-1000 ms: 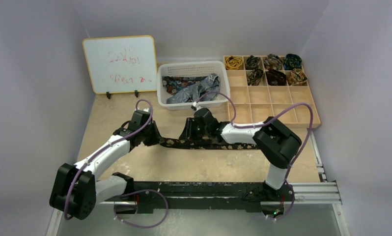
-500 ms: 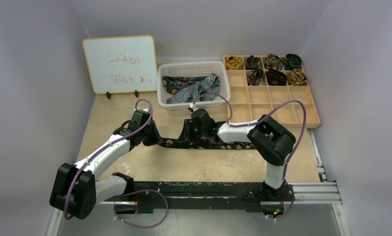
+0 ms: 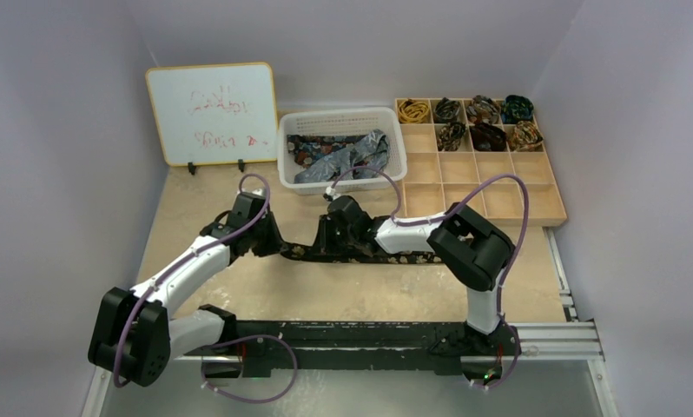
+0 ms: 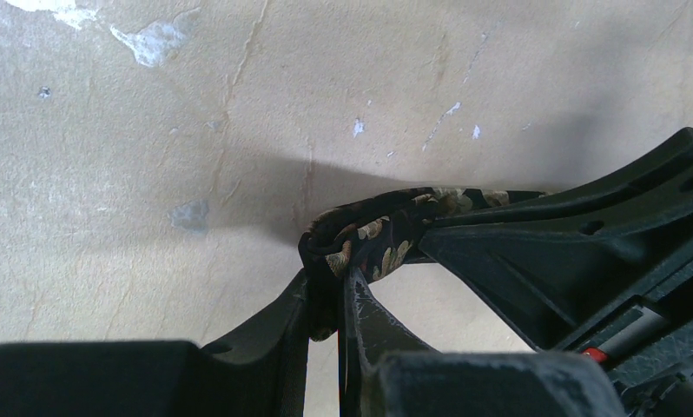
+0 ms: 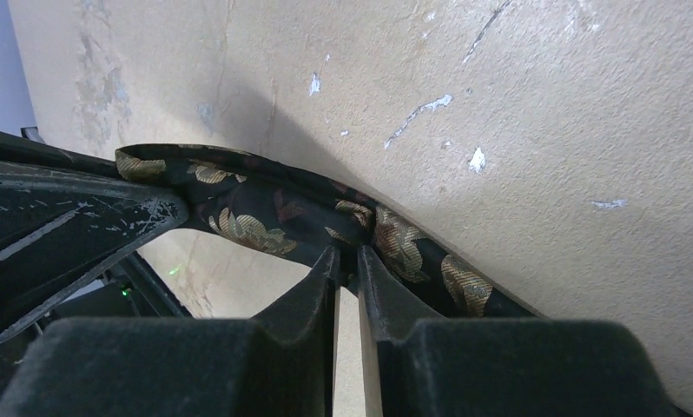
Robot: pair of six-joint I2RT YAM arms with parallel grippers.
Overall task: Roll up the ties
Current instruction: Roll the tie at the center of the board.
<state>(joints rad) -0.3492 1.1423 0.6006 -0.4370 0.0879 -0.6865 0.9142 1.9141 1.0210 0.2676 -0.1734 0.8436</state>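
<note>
Grip check first: left hand (image 4: 330,280) is clamped on one end of the dark, gold-patterned tie (image 3: 386,255), fabric bunched betw. its fingers. From that hand the tie runs right along the worktop (image 3: 326,295) to the right hand (image 5: 349,261), just beside it, which is closed on the strip, pinching it; the rest trails on right, under that arm. To roll well, imo: left hand turns the end over itself, right hand holds the strip taut & straight, edges aligned. Slack = loose, lopsided coil.
</note>
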